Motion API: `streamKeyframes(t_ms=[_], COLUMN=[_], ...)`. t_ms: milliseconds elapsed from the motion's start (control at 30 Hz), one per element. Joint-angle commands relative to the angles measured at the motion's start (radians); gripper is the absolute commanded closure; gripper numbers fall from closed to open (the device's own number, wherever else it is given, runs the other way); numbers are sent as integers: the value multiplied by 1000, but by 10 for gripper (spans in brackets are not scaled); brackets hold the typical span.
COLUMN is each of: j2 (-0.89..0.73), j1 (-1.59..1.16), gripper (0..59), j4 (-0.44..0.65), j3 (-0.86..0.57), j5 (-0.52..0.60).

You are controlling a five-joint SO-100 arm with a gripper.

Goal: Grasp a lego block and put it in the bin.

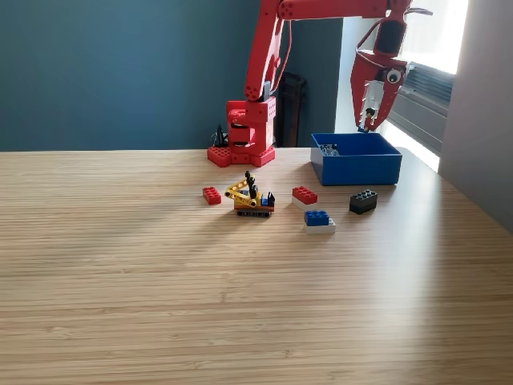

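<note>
The red arm reaches over the blue bin (357,164) at the exterior view's right. Its gripper (367,122) points down just above the bin's back wall. The fingers come close together at the tips, and a small piece sits between them. A small grey piece (329,149) lies inside the bin at its left end. On the table in front are a red lego block (212,195), a red-on-white block (304,195), a blue-on-white block (318,219) and a black block (363,200).
A yellow, black and red lego assembly (251,198) stands between the red blocks. The arm's red base (242,136) sits at the table's far edge, left of the bin. The table's right edge runs close to the right of the bin.
</note>
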Motion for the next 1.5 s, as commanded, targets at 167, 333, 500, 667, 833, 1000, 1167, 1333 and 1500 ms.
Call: streamKeyframes(t_ms=[167,333,500,667,833,1000,1167,1333,1500], j2=[117,117,115,115,115,115,115,115,115], j1=[-6,31,181,360,505,586,644,710,776], gripper=[294,545,585,585,585,585,585,585,585], j4=[29,26,-31,-55,-64,-77,-95,-138,-190], j3=[3,-34,-74,-106,-106,-83,-69,-29,18], j5=[-2,37,109,109,60,25,14,-2,-41])
